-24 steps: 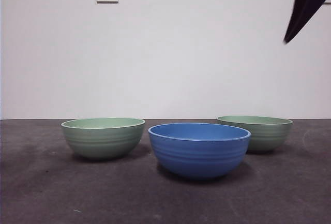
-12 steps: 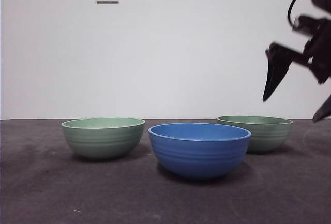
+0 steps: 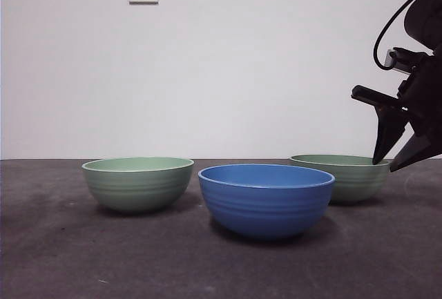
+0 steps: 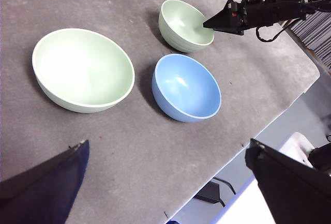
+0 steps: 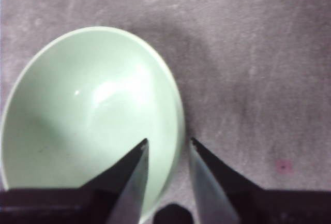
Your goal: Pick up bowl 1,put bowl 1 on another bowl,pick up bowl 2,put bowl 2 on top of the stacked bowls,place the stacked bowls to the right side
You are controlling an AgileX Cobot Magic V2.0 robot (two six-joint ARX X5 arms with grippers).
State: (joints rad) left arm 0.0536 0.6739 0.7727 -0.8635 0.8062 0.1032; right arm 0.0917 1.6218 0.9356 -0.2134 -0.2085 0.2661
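Step 1: right pincer [image 5: 166, 146] open, empty, straddling green bowl [image 5: 88, 115] rim; next, lower and close.

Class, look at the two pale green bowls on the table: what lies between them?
The blue bowl sits between the near green bowl and the far green bowl, slightly off their line; the left wrist view shows it.
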